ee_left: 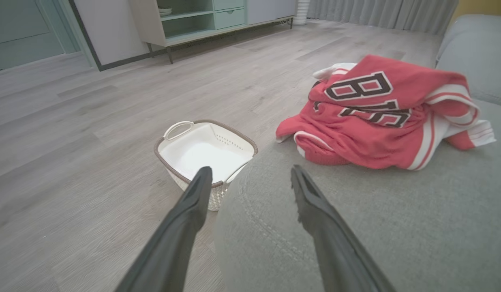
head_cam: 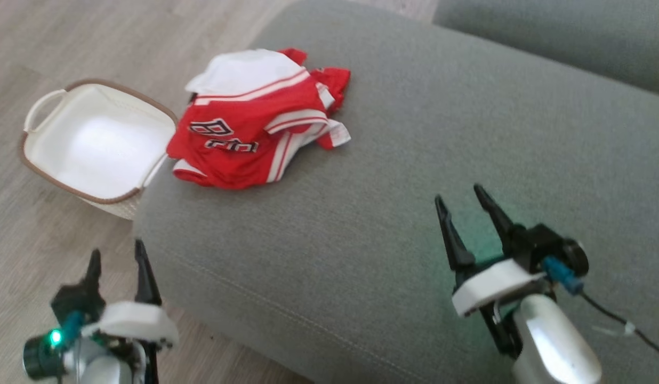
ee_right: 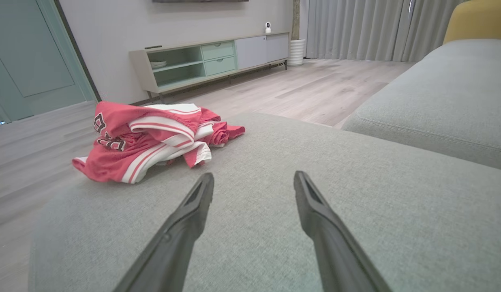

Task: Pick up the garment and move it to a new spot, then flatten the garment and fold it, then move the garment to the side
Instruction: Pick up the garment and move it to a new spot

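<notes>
A crumpled red and white garment [head_cam: 260, 120] with dark lettering lies in a heap near the left edge of the grey cushion [head_cam: 404, 160]. The left wrist view has the garment [ee_left: 384, 113] ahead to the right; the right wrist view has the garment [ee_right: 149, 140] ahead to the left. My left gripper [head_cam: 117, 258] hangs open off the cushion's near left corner, over the floor, with nothing in it. Over the cushion's near right part, my right gripper [head_cam: 457, 194] stands open and empty, well short of the garment.
A white basket [head_cam: 57, 109] with a brown rim stands on the wooden floor against the cushion's left side, just beside the garment. A second grey cushion [head_cam: 575, 32] lies at the far right. A low cabinet [ee_right: 210, 61] stands along the far wall.
</notes>
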Tool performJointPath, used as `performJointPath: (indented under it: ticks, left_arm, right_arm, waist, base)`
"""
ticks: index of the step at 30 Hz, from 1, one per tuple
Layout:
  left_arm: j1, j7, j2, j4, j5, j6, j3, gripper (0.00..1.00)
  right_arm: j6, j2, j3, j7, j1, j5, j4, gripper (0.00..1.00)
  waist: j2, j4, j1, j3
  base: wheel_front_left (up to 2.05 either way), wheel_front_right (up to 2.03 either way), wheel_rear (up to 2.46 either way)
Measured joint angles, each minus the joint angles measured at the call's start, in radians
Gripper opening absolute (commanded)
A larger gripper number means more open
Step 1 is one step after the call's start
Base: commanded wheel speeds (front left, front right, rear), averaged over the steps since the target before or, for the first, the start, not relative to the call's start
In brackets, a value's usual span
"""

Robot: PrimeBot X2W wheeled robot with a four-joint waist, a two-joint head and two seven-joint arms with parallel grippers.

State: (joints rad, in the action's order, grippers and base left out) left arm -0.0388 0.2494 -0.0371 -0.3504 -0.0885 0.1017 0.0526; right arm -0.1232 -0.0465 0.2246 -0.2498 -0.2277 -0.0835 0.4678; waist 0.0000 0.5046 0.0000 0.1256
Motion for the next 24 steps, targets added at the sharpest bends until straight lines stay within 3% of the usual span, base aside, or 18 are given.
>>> performJointPath:
  ticks: [10, 16, 24]
  left_arm:
    - [-0.264, 0.000, 0.004, -0.071, -0.061, -0.122, 0.052, 1.00]
    - [-0.424, 0.000, -0.028, -0.184, -0.061, -0.191, 0.084, 1.00]
    - [-0.574, 0.000, -0.069, -0.315, -0.061, -0.225, 0.086, 1.00]
  right_arm:
    - [0.000, -0.011, 0.010, 0.000, -0.093, 0.057, -0.050, 1.00]
    - [0.000, -0.036, 0.021, -0.001, -0.119, 0.069, -0.072, 1.00]
    - [0.000, -0.054, 0.027, -0.001, -0.154, 0.073, -0.084, 1.00]
  waist:
    - [0.0000, -0.069, 0.0001, 0.147]
    - [0.0000, -0.113, 0.0002, 0.226]
    - [0.0000, -0.177, 0.0002, 0.297]
  base:
    - [0.00, 0.00, 0.00]
    - [0.00, 0.00, 0.00]
    - [0.00, 0.00, 0.00]
